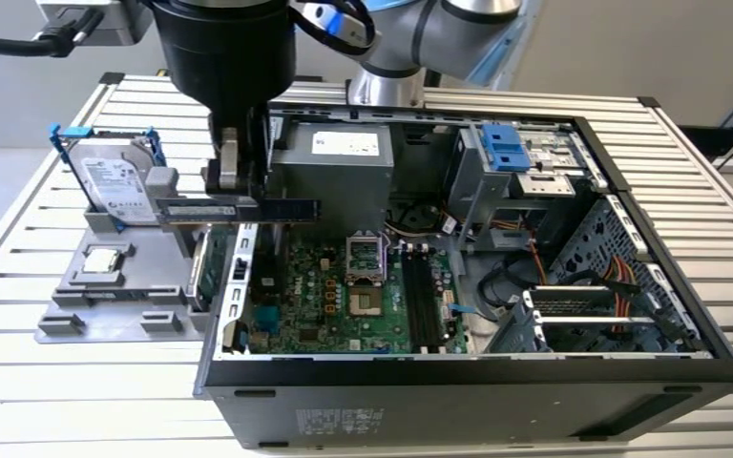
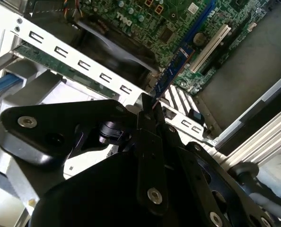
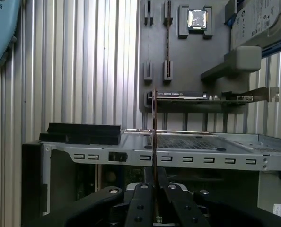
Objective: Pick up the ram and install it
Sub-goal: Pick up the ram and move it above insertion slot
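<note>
End effector point(image 1: 234, 183) pinching the ram point(image 1: 241, 208) level, hanging over the case point(image 1: 469, 370) wall beside the parts tray point(image 1: 99, 296), seemingly clear of it, and best kept square to the dark slots point(image 1: 420, 296).

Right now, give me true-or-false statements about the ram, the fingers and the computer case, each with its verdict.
1. The fingers are shut on the ram. True.
2. The ram sits in a motherboard slot. False: it is held unseated, above the computer case wall at the exterior view's left.
3. The hard drive stands on the grey fixture outside the case. True.
4. The case is closed. False: it lies open, with the motherboard exposed.
</note>
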